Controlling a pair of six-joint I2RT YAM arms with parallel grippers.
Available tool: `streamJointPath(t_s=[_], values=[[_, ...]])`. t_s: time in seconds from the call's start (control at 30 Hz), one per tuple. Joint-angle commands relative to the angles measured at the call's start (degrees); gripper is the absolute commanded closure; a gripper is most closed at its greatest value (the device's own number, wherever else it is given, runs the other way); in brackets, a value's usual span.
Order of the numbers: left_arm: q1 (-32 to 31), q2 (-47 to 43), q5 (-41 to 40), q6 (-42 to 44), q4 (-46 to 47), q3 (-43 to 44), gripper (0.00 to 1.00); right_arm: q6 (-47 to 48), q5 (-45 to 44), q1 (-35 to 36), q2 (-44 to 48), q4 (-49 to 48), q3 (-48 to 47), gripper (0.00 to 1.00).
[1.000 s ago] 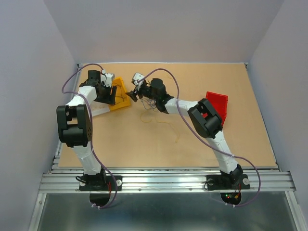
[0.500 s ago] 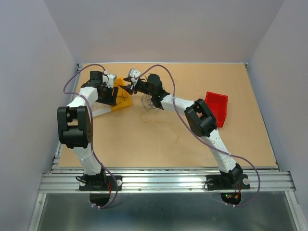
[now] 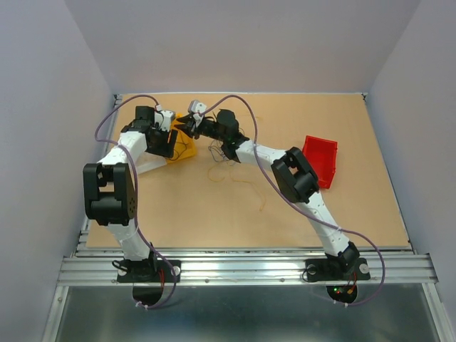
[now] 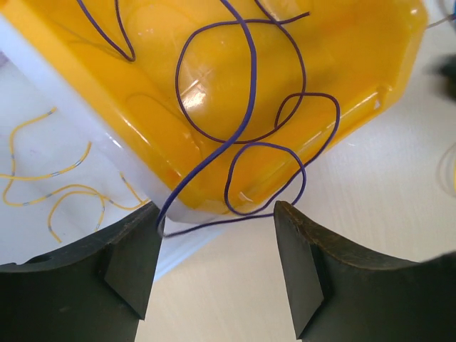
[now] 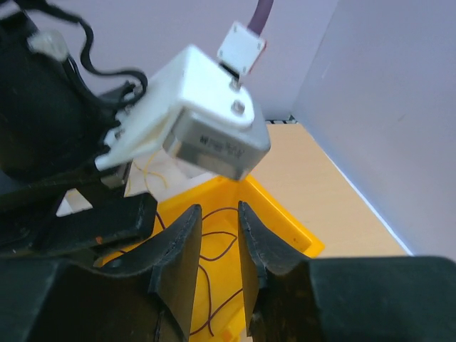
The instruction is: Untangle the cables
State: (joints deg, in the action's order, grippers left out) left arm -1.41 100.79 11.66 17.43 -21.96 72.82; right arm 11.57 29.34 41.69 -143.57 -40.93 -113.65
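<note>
Holding purple cables (image 4: 254, 71), the yellow bin (image 4: 356, 50) sits under spread left fingers (image 4: 128, 271) — right fingers (image 5: 178, 256) narrowed, grip unclear.

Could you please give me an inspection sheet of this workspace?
Surface: tan wooden table, no spills seen.
Job's things: thin dark blue wires in the yellow plastic bin; thin yellow strands in the white tray; loose strands on the table.
Clutter: red plastic bin, right side.
Pincers: left pincer open over the yellow bin's edge; right pincer nearly closed, nothing seen inside.
Cables: thick purple arm cables loop over both arms.
Surroundings: grey walls; metal rail at near edge.
</note>
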Motion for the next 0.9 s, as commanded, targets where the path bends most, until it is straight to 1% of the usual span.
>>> streamJointPath(t_s=[0.0, 0.13, 0.27, 0.3, 0.37, 0.4, 0.47, 0.5, 0.63, 0.8, 0.87], values=[[-0.3, -6.9, 0.9, -0.3, 1.4, 0.0, 0.26, -0.7, -2.9, 0.5, -0.7, -3.2, -2.1, 0.68], [-0.3, -7.9, 1.0, -0.8, 1.0, 1.4, 0.26, -1.5, -5.2, 0.6, 2.1, -4.2, 2.3, 0.69], [-0.3, -7.1, 1.3, -1.1, 1.4, 2.0, 0.26, -2.8, -7.8, 0.4, 7.2, -8.8, 10.7, 0.71], [-0.3, -6.4, 1.0, -1.2, 1.6, 2.0, 0.3, -3.2, -8.8, 0.4, 9.7, -10.8, 14.1, 0.72], [-0.3, -5.7, 1.0, -1.2, 1.7, 2.0, 0.35, -3.5, -9.7, 0.4, 12.1, -12.2, 17.7, 0.72], [-0.3, -5.3, 0.8, -1.1, 1.7, 2.1, 0.41, -3.6, -10.3, 0.2, 13.2, -13.4, 21.2, 0.73], [-0.3, -5.2, -0.1, -1.2, 2.3, 1.9, 0.49, -4.4, -10.9, -0.1, 17.0, -16.2, 25.0, 0.74], [-0.3, -5.2, -0.6, -1.3, 2.4, 2.0, 0.51, -4.7, -11.1, -0.4, 18.2, -17.4, 29.4, 0.74], [-0.3, -4.0, -0.9, -1.3, 2.3, 2.8, 0.53, -6.4, -11.6, -0.9, 24.5, -22.6, 38.9, 0.74], [-0.3, -3.7, -3.3, -1.5, 3.1, 2.8, 0.54, -6.6, -12.3, -0.8, 32.2, -23.2, 47.1, 0.74], [-0.3, -3.9, -4.7, -1.5, 3.9, 2.4, 0.54, -6.1, -12.6, -0.8, 33.8, -23.7, 50.3, 0.74]])
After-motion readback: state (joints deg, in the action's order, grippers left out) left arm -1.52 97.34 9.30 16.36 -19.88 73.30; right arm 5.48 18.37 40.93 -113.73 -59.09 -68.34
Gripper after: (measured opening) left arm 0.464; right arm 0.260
